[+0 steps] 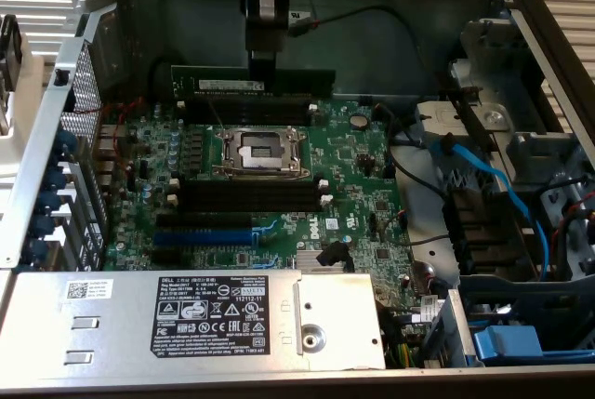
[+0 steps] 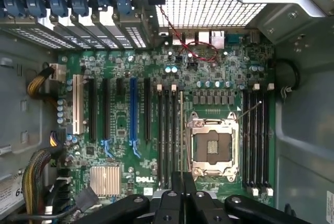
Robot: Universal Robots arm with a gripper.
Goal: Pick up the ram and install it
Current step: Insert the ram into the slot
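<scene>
The hand (image 1: 265,66) comes down from above into the open computer case (image 1: 186,18), clenched on the ram (image 1: 214,83). It pinches the ram near the middle of its top edge. The ram hangs level, standing on its long edge, up off the board (image 1: 358,171) and touching no slot. In the exterior view it shows at the far side, above the empty processor socket (image 1: 260,150).

In the wrist view the hand (image 2: 181,180) holds the ram (image 2: 181,130) edge-on as a thin line. That line runs parallel to the black slots (image 2: 167,135) and sits just beside the socket (image 2: 214,148), on the side where the blue slot (image 2: 132,112) lies. A second group of black slots (image 1: 242,113) lies at the far side of the socket. I cannot tell for sure which group the ram stands over.

My reading is that the pick-up is done and the job is at the carry and line-up, before seating. The move ahead calls for the lower edge to be set square along one slot, with both ends inside the white end clips. It then needs a straight, even push down, since a tilted ram would jam.

The board carries "DELL" in white letters (image 1: 330,225), also seen from the wrist (image 2: 144,179). The metal box (image 1: 112,325) at the near edge has a black label (image 1: 220,320) headed "DELL". Its small print, and the white sticker on the ram, are too fine to read.
</scene>
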